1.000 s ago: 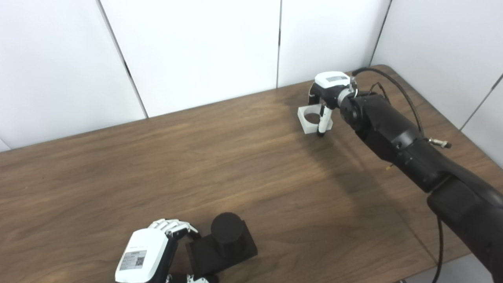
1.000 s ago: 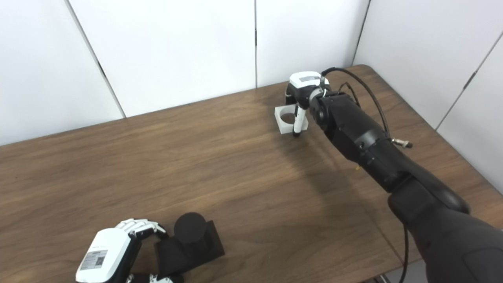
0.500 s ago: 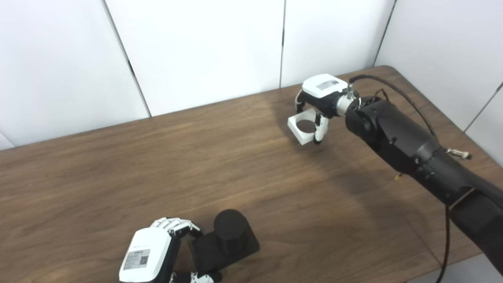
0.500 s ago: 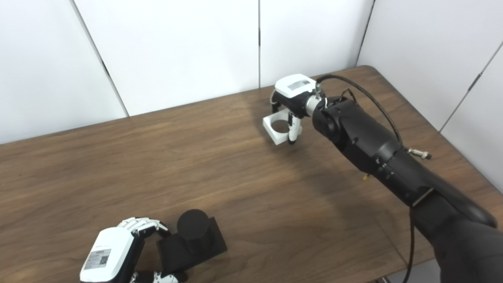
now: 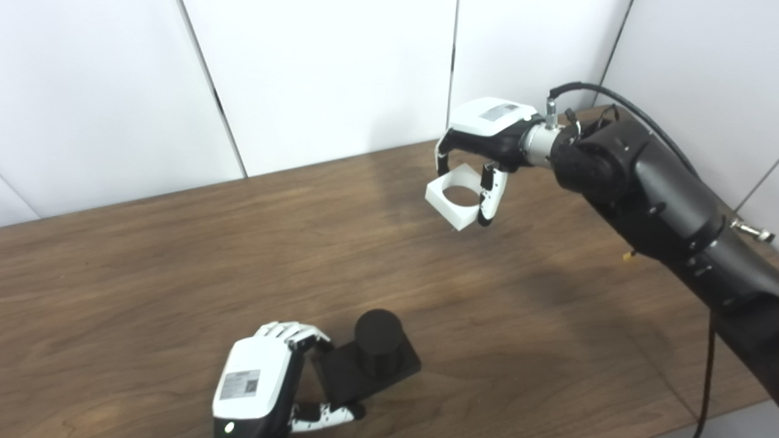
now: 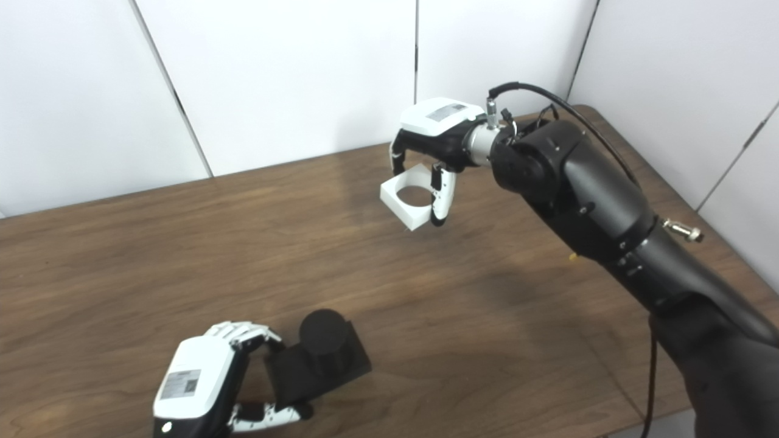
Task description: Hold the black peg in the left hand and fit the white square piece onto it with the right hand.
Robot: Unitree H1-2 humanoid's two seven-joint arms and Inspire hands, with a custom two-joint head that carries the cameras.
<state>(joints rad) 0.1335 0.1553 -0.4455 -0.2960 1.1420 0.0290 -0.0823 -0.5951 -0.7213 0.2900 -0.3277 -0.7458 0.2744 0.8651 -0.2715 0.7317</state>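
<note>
The black peg (image 5: 378,333), a short round post on a square black base, sits low at the front of the wooden table (image 5: 182,255). My left hand (image 5: 258,380) is shut on the left side of its base, thumb under the front edge. The white square piece (image 5: 453,199) with a round hole hangs in the air above the table's far right part, held level. My right hand (image 5: 487,131) is shut on it from above, fingers on the far side and thumb on the near right corner. The piece is well apart from the peg, up and to the right.
White wall panels (image 5: 328,79) stand behind and to the right of the table. A black cable (image 5: 614,100) loops over my right forearm (image 5: 657,201). The table's right edge runs under that arm.
My right hand has lifted the white piece off the table and carried it left and toward the peg. My left hand keeps its hold on the peg base. The camera view has shifted somewhat.
</note>
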